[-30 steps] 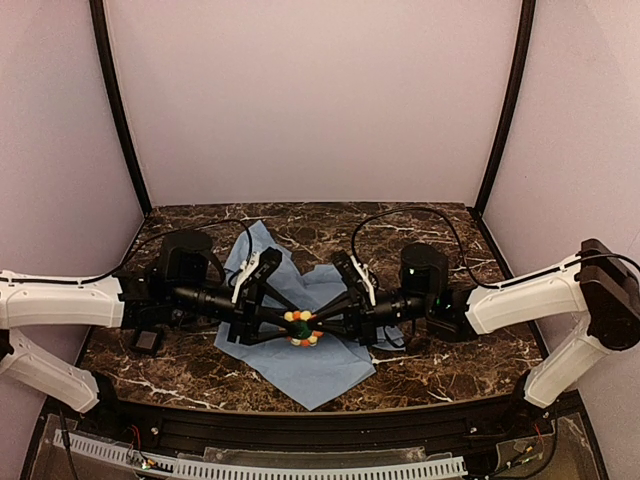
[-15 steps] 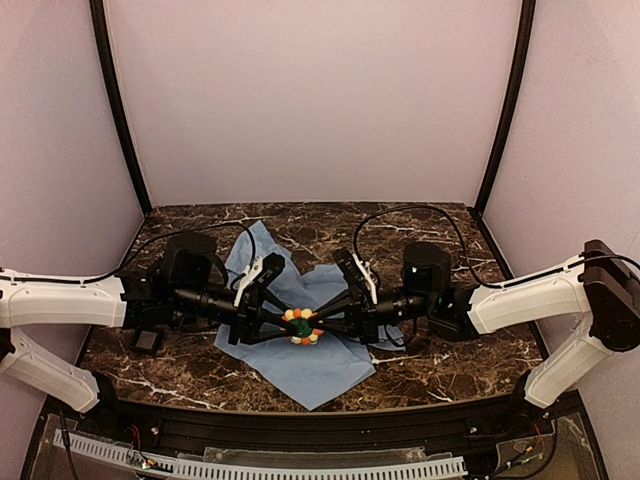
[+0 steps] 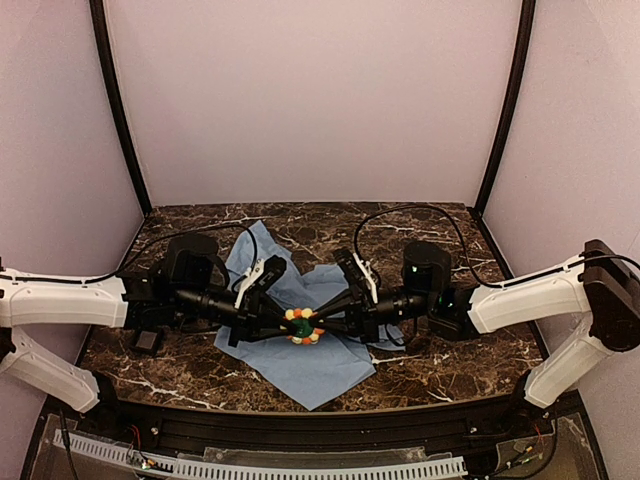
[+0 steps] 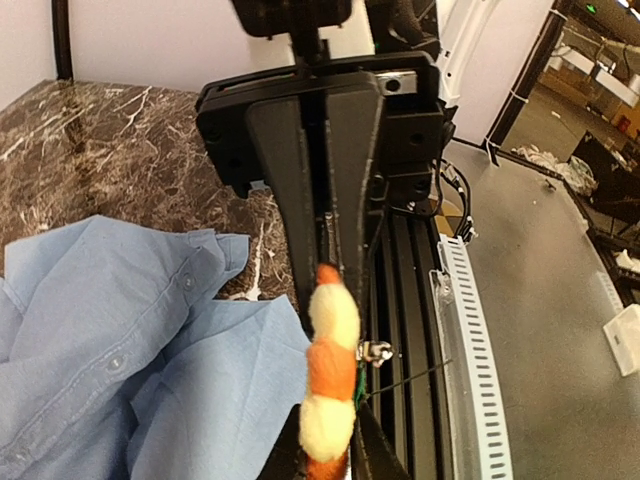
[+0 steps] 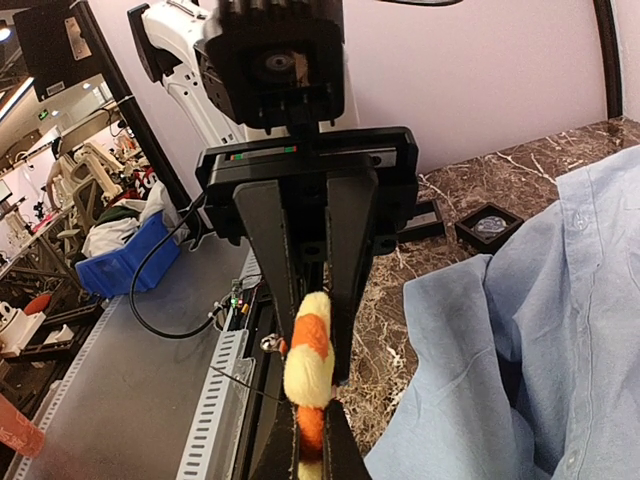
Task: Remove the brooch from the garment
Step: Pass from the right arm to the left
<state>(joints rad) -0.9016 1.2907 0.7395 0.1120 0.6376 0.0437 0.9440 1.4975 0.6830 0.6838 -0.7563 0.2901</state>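
Brooch (image 3: 303,326) gripped by left fingers (image 3: 274,321) and right fingers (image 3: 335,318)

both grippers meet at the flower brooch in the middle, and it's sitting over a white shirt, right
Not quite: the garment is light blue, not white, as the top external view shows. The rest holds: the left gripper and the right gripper both meet at the brooch, which sits over that shirt.
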